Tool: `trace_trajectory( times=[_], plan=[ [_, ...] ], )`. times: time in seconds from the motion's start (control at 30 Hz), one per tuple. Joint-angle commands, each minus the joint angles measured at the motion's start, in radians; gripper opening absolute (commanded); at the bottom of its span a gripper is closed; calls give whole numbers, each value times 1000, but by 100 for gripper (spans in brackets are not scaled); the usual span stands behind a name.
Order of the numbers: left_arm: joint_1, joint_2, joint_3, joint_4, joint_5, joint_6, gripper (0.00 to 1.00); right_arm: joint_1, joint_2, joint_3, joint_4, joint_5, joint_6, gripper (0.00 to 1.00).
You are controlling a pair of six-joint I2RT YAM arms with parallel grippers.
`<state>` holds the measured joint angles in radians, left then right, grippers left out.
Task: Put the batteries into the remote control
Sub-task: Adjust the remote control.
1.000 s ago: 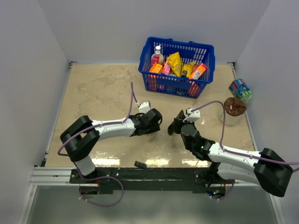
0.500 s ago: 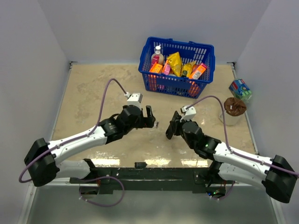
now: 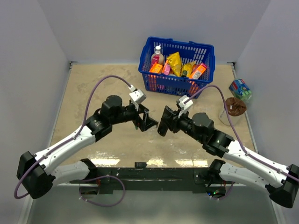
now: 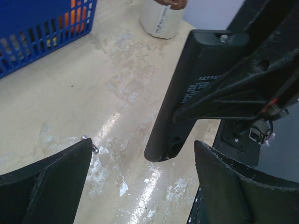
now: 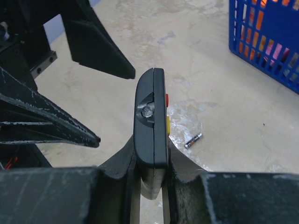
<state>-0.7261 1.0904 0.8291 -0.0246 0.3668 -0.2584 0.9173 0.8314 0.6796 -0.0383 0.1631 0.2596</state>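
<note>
One battery (image 5: 193, 140) is lying on the tabletop (image 5: 224, 102); the right jaws are gripping the remote control (image 5: 152, 121), and the left jaws are standing wide open near it.

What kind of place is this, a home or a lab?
Probably a robot test cell: left arm and right arm bolted to a rail, plain white walls boxing in the table, a blue basket of packaged goods.

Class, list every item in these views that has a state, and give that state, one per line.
left gripper: open, holding nothing.
right gripper: shut on the remote control.
remote control: clamped between the right fingers.
battery: lying loose on the table.
basket: upright, filled with packets.
</note>
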Motion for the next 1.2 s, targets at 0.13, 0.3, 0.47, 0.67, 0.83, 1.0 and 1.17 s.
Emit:
trace_trajectory(
  times=[0.13,0.3,0.47,0.67,0.83,1.0,1.17],
  plan=[
    [13,9,105,-38,241,154,94,-1,8,106,-29,-289,-54,0],
    [20,6,123,-112,352,205,91,-5,2,124,20,-388,-34,0],
    [30,-10,119,-138,481,206,87,-11,17,153,34,-441,-34,0],
    [44,-47,85,-85,504,191,85,-40,17,186,35,-497,-33,0],
    [45,-35,38,115,586,48,78,-64,23,179,112,-566,6,0],
    [45,-6,12,228,633,-39,68,-89,32,169,163,-619,43,0],
    [47,19,2,284,658,-84,53,-130,35,150,215,-669,72,0]
  ],
)
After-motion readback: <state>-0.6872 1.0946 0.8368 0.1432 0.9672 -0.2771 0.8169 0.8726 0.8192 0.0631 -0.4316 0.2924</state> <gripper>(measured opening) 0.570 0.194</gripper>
